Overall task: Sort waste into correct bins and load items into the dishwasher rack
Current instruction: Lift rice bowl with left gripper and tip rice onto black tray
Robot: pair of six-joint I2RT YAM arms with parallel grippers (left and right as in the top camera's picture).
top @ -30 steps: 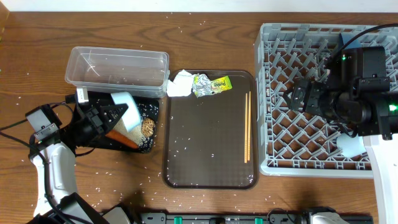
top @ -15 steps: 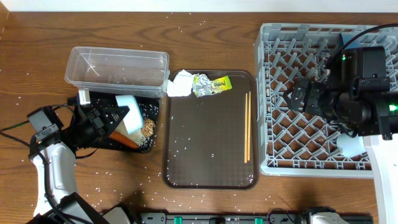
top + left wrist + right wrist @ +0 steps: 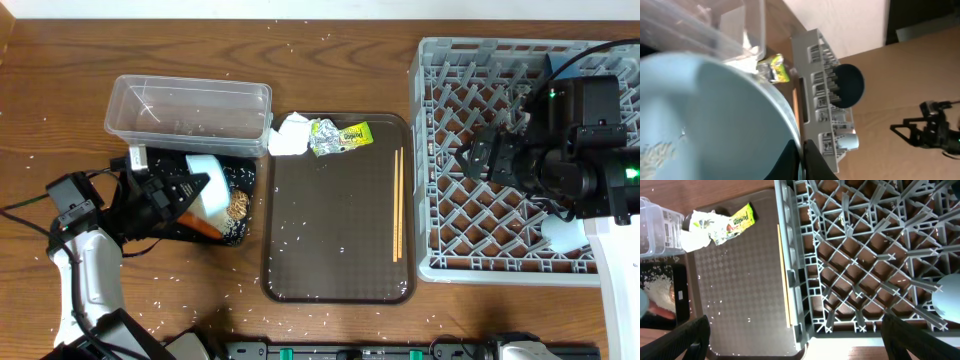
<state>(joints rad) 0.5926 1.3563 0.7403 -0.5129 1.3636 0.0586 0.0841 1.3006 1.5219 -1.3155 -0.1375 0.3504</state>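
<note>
**Cup creeps across the black tray; the rack is a long way to the right**

The light-blue cup (image 3: pixel 208 173) has slid a little further over the black tray (image 3: pixel 248 180) since a second ago, carried there by the left gripper (image 3: pixel 193 187). The right arm has hardly stirred. The left gripper is pinched on the cup's rim. The cup is tipped on its side above the tray, its mouth turned toward the wrist camera, and a few grains of rice (image 3: pixel 657 152) cling inside.

What matters for the next move is direction. The dishwasher rack (image 3: pixel 426 150) lies well to the right of the cup, with the whole brown serving tray (image 3: pixel 330 230) between them. That looks like a long reach across for the left arm.

The right gripper (image 3: pixel 482 160) already hangs over the rack with its fingers spread wide and holding nothing. It is by far the nearer arm to the rack, but well apart from the cup.
</note>
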